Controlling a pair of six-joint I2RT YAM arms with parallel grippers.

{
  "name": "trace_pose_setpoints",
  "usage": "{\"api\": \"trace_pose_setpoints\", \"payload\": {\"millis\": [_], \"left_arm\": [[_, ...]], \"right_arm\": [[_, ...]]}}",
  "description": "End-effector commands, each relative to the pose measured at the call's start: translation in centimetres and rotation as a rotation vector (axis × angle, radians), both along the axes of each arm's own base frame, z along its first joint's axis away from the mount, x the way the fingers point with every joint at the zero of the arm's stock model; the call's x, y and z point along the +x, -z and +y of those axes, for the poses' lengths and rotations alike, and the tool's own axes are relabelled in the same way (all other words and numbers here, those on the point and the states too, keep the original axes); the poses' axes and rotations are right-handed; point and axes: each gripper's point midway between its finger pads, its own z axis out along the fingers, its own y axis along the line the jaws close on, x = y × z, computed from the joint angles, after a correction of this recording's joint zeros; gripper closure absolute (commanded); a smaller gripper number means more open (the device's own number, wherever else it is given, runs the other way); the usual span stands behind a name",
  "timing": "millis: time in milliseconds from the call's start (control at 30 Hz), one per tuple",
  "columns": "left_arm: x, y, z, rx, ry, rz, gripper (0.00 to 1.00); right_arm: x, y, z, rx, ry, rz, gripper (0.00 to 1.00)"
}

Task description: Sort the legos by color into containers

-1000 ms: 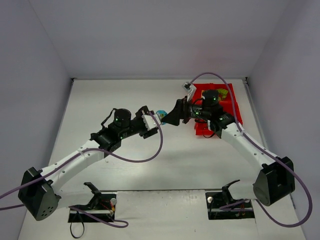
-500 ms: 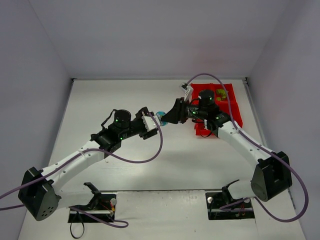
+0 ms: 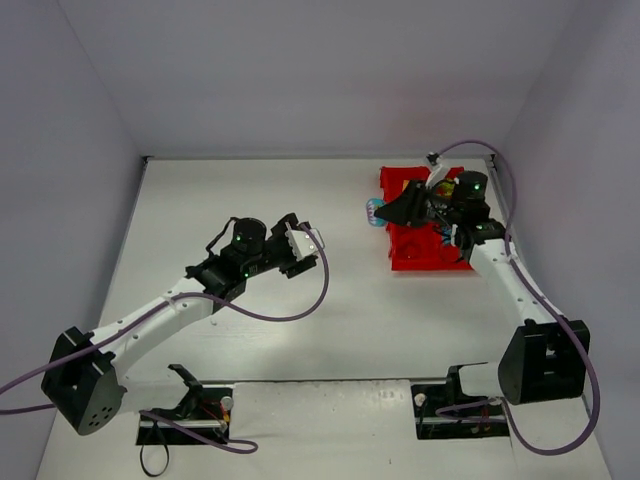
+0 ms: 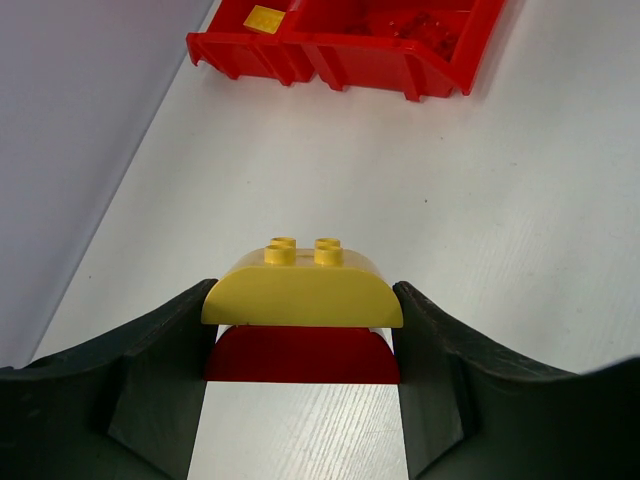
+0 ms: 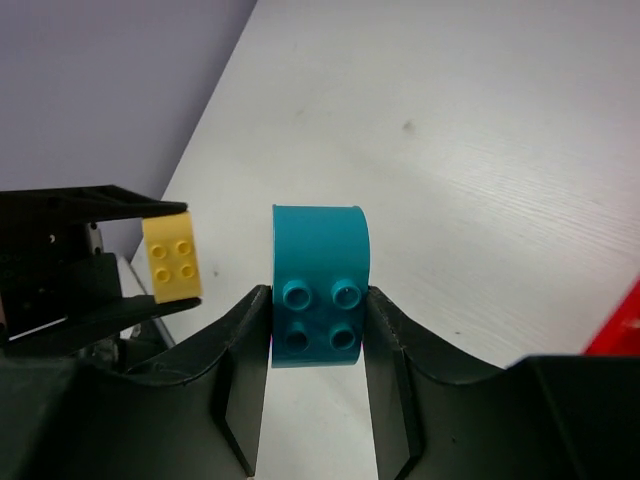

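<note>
— Where's the teal brick [image 5: 318, 285]?
— Pinched in the right pincer [image 5: 318, 335], studs towards its camera, held just past the red tray [image 3: 402, 262] wall. The bins lie back under that pincer's wrist.
— And the left pincer [image 4: 300, 320]?
— Well apart, clamping a yellow brick [image 4: 300, 292] stacked on a red brick [image 4: 300, 360]. The right arm is nearer the tray.

White table [image 3: 250, 200], matte, with a faint wood-grain texture up close and a small dark speck [image 5: 407, 126] on it. Boxed in on three sides by plain pale lavender-grey panels: back wall [image 3: 320, 70], left wall [image 3: 60, 200], right wall [image 3: 590, 200]. Dark seam [image 3: 250, 157] where the table meets the back wall. Light is even and diffuse, with soft shadows only.
</note>
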Motion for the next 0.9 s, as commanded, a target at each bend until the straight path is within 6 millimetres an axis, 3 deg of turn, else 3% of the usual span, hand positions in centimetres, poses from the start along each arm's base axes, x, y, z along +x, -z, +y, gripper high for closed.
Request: {"api": "trace_pose_setpoints", "payload": {"millis": [0, 100, 133, 167, 267, 433, 567, 700, 867], "left_arm": [[0.7, -3.4, -0.5, -0.069, 0.002, -0.075, 0.75], [0.7, -3.6, -0.6, -0.074, 0.001, -0.076, 0.75], [0.7, -3.5, -0.6, -0.075, 0.001, -0.075, 0.75], [0.7, -3.7, -0.5, -0.077, 0.001, -0.078, 0.75], [0.7, -3.8, -0.4, -0.079, -0.004, -0.080, 0.75], [0.7, -3.9, -0.3, -0.081, -0.010, -0.085, 0.75], [0.5, -4.2, -0.3, -0.090, -0.005, -0.089, 0.75], [0.4, -4.3, -0.3, -0.095, 0.000, -0.093, 0.75], [0.2, -4.6, -0.3, -0.100, 0.006, -0.099, 0.75]], "right_arm": [[0.2, -2.3, -2.8, -0.025, 0.040, -0.115, 1.00], [2.2, -0.2, -7.2, -0.169, 0.246, -0.058, 1.00], [2.9, 0.9, -9.4, -0.242, 0.346, -0.026, 1.00], [4.3, 1.6, -13.2, -0.375, 0.538, -0.017, 1.00], [4.6, 3.5, -18.5, -0.541, 0.773, 0.044, 1.00], [5.1, 5.5, -23.4, -0.632, 0.943, 0.126, 0.99], [5.8, 7.7, -25.3, -0.688, 0.990, 0.187, 0.91], [6.4, 9.9, -25.9, -0.711, 0.986, 0.241, 0.70], [6.8, 10.8, -25.6, -0.701, 0.969, 0.257, 0.42]]}}
